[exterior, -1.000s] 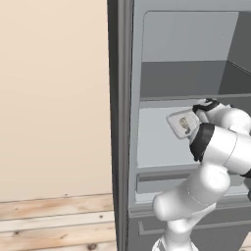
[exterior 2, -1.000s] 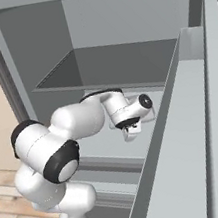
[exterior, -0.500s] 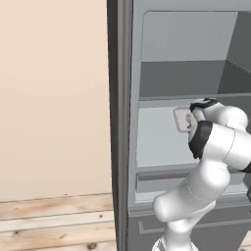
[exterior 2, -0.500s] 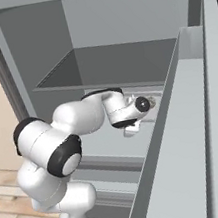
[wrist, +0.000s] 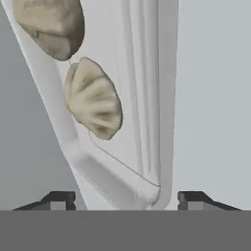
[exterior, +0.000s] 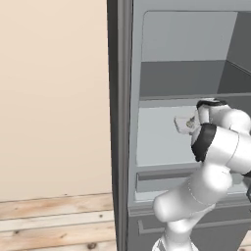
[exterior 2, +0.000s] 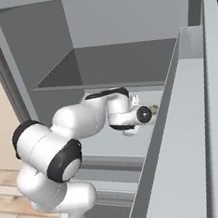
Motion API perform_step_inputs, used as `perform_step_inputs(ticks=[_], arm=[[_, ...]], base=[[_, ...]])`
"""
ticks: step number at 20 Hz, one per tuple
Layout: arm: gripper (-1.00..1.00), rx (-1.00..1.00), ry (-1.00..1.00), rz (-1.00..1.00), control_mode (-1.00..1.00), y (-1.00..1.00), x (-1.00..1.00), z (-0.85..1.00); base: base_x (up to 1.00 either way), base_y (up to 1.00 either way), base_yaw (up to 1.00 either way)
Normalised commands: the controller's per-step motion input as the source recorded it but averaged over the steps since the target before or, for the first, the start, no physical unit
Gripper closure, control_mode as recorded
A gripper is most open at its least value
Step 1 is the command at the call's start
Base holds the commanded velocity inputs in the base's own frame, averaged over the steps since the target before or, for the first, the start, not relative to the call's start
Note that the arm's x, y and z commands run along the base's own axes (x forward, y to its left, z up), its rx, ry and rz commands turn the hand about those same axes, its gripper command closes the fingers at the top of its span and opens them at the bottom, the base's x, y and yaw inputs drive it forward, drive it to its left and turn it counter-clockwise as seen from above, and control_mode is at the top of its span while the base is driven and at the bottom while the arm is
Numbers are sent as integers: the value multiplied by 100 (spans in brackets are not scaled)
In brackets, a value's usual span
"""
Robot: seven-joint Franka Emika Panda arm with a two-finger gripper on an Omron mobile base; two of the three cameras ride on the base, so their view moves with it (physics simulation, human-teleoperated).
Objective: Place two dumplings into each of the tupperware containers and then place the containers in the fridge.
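In the hand view the whitish translucent tupperware container (wrist: 147, 98) runs up from between my fingertips (wrist: 59, 198), with two pale dumplings (wrist: 93, 105) lying in it. My gripper (wrist: 125, 198) is open, its tips well apart on either side of the container's near corner, with a gap on each side. In the left base view the container (exterior: 184, 122) sits inside the fridge (exterior: 162, 142), below the dark shelf, right in front of my gripper (exterior: 196, 121). The right base view shows my gripper (exterior 2: 149, 111) by the same container (exterior 2: 154, 108). What the container rests on is the pale grey surface inside the fridge.
The fridge door (exterior 2: 190, 157) stands open along the right of the right base view, close to my hand. A dark shelf (exterior 2: 108, 63) lies just above my forearm. A beige wall (exterior: 54, 98) and wooden floor (exterior: 59, 220) lie left of the fridge.
The jaws have opened off the container's rim. The hand has moved slightly deeper into the fridge and the container has tipped down to lie flatter.
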Motion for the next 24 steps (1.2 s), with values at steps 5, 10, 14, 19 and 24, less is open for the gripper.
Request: perform_step_inputs(ticks=[5, 10, 14, 19, 24], arm=[[-100, 17, -55, 6, -100, -71, -100, 2], [-100, -23, -20, 6, -100, 50, -100, 79], [-100, -69, 0, 9, -100, 100, -100, 91], [-100, -88, 0, 7, -100, 100, -100, 44], [-100, -89, 14, 8, -100, 98, -100, 28]], base=[[0, 0, 0], [0, 0, 0], [0, 0, 0], [0, 0, 0], [0, 0, 0]])
